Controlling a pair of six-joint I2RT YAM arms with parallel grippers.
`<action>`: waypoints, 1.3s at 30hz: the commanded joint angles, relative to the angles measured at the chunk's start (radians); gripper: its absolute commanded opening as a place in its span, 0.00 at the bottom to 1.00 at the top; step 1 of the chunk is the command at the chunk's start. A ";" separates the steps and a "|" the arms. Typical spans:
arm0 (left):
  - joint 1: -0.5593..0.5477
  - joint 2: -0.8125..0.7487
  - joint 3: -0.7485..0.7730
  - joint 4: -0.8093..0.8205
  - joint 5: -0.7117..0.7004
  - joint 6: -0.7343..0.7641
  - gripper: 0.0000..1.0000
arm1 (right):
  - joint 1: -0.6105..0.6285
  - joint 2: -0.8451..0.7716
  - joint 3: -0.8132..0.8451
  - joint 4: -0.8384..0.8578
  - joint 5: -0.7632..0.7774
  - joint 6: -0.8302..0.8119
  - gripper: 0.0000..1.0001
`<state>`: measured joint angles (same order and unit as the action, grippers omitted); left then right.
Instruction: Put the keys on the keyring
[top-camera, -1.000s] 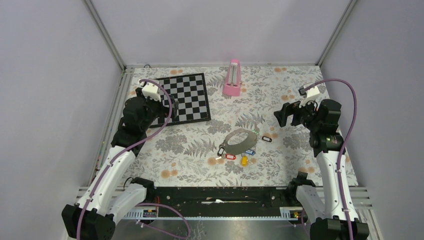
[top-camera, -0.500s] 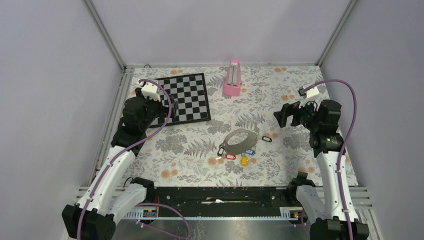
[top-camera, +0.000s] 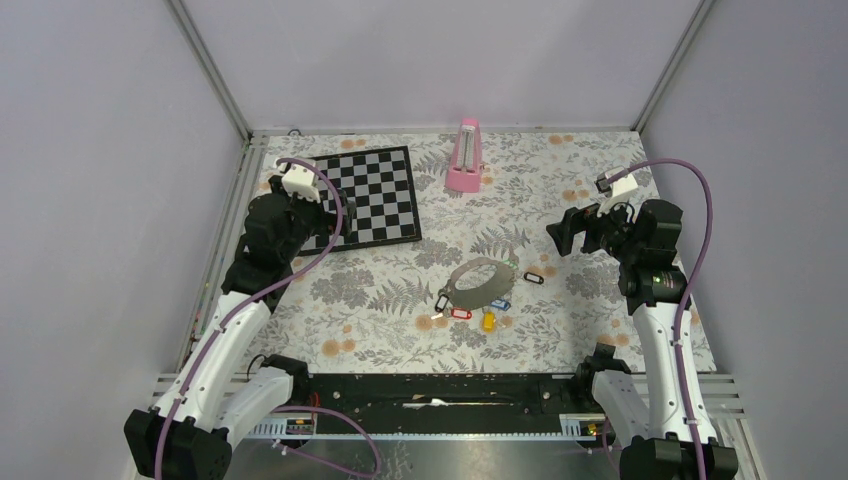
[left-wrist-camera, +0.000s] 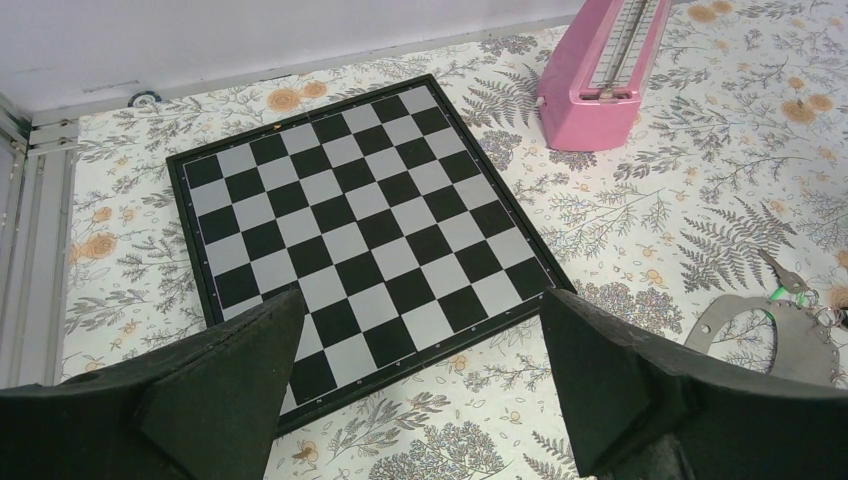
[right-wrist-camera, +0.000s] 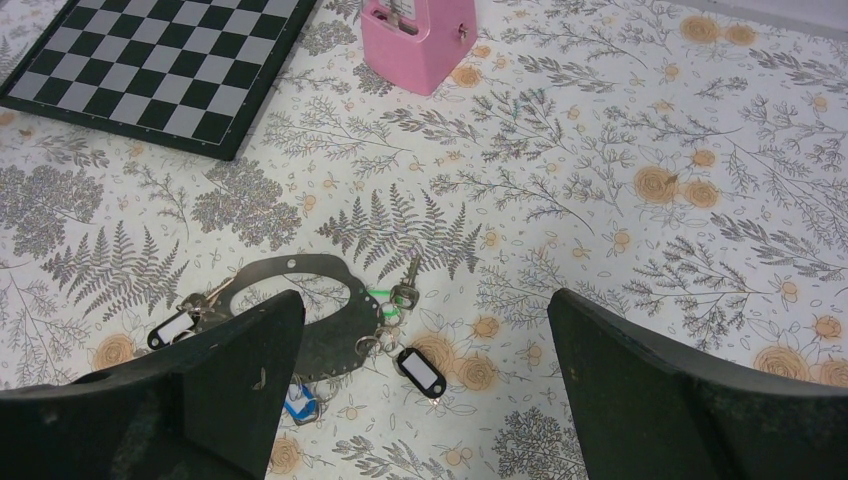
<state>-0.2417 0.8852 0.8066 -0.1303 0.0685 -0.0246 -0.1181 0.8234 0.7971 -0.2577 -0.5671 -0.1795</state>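
Keyring mid-surface, keys clustered at its near edge, left hand and right hand raised, jaws wide, empty, left wrist: chessboard below, right wrist: keyring and keys below open fingers.

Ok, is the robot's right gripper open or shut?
Open. In the right wrist view the right gripper has its two fingers far apart, with the keys showing between them, holding nothing.

The right gripper is seen with its black fingers spread wide above a floral-printed tablecloth. Small metal keys with black, blue, red and yellow oval tags are gathered around a grey-silver loop keyring. A pink metronome and a black-and-white chessboard are placed well beyond.
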 joint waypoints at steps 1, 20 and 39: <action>0.008 -0.013 -0.012 0.034 0.014 -0.008 0.99 | -0.003 -0.013 -0.004 0.018 -0.020 -0.014 1.00; 0.021 -0.005 -0.004 0.017 0.037 -0.012 0.99 | -0.003 -0.012 -0.010 0.021 -0.025 -0.015 1.00; 0.035 -0.008 -0.009 0.018 0.044 -0.011 0.99 | -0.003 -0.018 -0.015 0.025 -0.034 -0.012 1.00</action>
<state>-0.2146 0.8852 0.7956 -0.1341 0.0956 -0.0273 -0.1181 0.8196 0.7868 -0.2577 -0.5858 -0.1833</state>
